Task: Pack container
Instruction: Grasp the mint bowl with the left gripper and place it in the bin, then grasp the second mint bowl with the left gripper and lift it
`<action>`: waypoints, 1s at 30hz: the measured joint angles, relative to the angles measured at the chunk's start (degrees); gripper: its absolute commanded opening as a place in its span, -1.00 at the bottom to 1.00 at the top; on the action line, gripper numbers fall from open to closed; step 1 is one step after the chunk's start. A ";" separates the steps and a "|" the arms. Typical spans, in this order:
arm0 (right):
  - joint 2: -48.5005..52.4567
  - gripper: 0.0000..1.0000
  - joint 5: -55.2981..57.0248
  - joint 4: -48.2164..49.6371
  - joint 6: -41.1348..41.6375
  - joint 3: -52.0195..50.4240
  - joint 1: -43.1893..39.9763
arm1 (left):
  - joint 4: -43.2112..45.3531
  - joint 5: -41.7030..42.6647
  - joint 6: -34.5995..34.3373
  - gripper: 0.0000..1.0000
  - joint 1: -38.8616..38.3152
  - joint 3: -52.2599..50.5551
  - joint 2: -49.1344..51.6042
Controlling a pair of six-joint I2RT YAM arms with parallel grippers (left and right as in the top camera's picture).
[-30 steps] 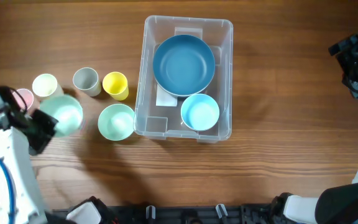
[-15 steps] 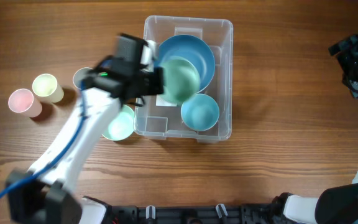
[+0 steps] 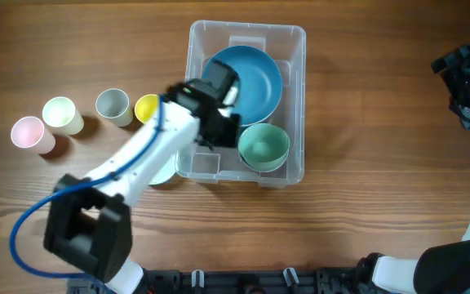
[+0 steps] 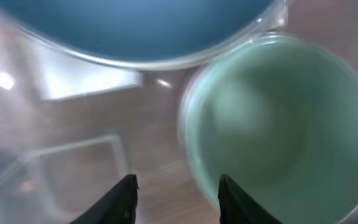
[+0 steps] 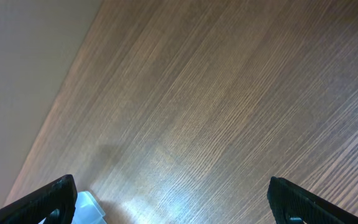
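The left tool (image 4: 178, 194) hangs inside the bin (image 3: 294, 39) with its two fingers (image 4: 120, 200) spread and nothing between them; only the clear floor of the bin shows in the gap. Just beside its right finger sits a green bowl (image 4: 278, 124), upright and apart from the tool, in the near right corner of the bin. A blue bowl (image 3: 255, 75), much wider, fills the far half of the bin, and its rim comes close to the green bowl's rim. A white label (image 4: 86, 79) lies on the bin floor at the left, partly under the blue bowl. The bin itself stands on the wooden counter (image 3: 365, 212), a little beyond the middle, with the left arm reaching into it over its left wall. To the left of the bin four cups stand in a row: a yellow cup (image 3: 147, 106) nearest, then a grey cup (image 3: 113, 104), a pale cup (image 3: 60, 113) and a pink cup (image 3: 28, 133) farthest out. The right tool (image 5: 174, 200) is well to the right of the bin, its fingers spread wide over bare counter and gripping nothing.
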 measured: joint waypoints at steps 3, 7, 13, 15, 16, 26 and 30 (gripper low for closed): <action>0.00 0.99 0.00 0.02 0.00 0.00 0.00 | -6.91 -0.46 0.00 -0.02 7.63 4.83 -4.04; 0.00 1.00 0.00 -0.02 0.00 0.00 0.00 | -16.98 -1.07 0.02 -0.02 20.90 6.91 -12.96; 0.00 0.99 -0.02 0.02 0.00 0.00 0.00 | -22.10 -1.51 0.22 0.01 29.92 3.04 -14.38; 0.00 0.99 -0.02 0.02 0.00 0.00 0.00 | -20.24 -1.55 0.24 0.01 30.21 -2.10 -14.25; 0.00 0.99 0.00 0.02 0.00 0.00 0.00 | -17.97 -1.68 0.20 0.03 30.40 -5.44 -14.19; 0.00 0.99 -0.02 0.02 0.00 0.00 0.00 | 2.27 -2.38 -2.60 -0.07 37.27 -27.89 -13.79; 0.00 1.00 0.00 0.02 0.00 0.00 0.00 | 7.23 -2.14 -2.97 -0.42 37.27 -31.28 -13.77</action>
